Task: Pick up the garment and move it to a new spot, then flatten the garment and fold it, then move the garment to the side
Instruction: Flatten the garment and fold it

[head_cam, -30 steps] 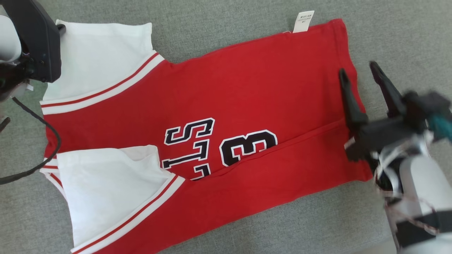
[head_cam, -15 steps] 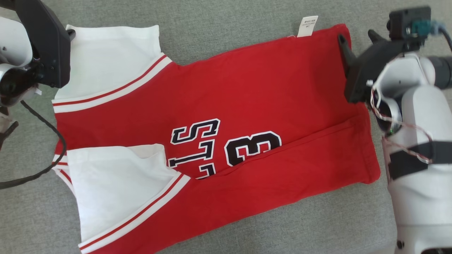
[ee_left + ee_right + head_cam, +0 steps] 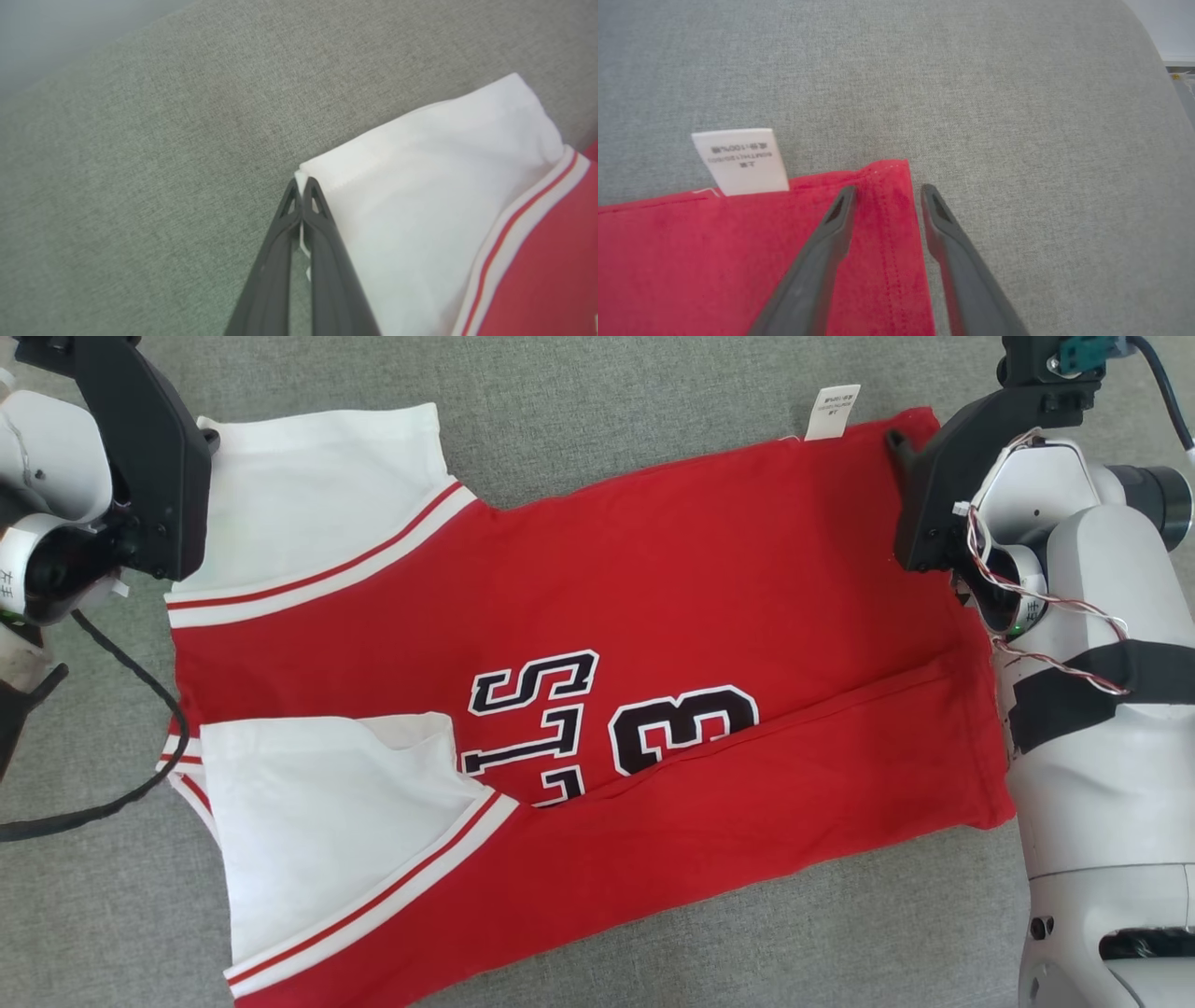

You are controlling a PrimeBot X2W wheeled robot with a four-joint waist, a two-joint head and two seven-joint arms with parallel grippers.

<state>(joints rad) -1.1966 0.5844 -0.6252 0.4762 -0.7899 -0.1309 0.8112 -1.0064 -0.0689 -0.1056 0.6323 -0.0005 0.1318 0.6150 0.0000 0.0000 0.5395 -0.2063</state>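
In the head view we see the garment [image 3: 709, 569], a red jersey with white sleeves, spread flat on the grey surface [image 3: 597, 392], sleeves to our left and hem to our right. Our left claw [image 3: 203, 435] sits at the corner of the far sleeve [image 3: 317, 495]. Our right claw [image 3: 924, 434] is at the hem's far corner, near the tag [image 3: 831, 411]. Bare surface runs along the far and near edges. In the left wrist view the claw is closed on the sleeve corner, a sliver of white between its fingers. In the right wrist view the claw is parted, astride the hem corner: one finger over red, the other over grey, open surface beyond.
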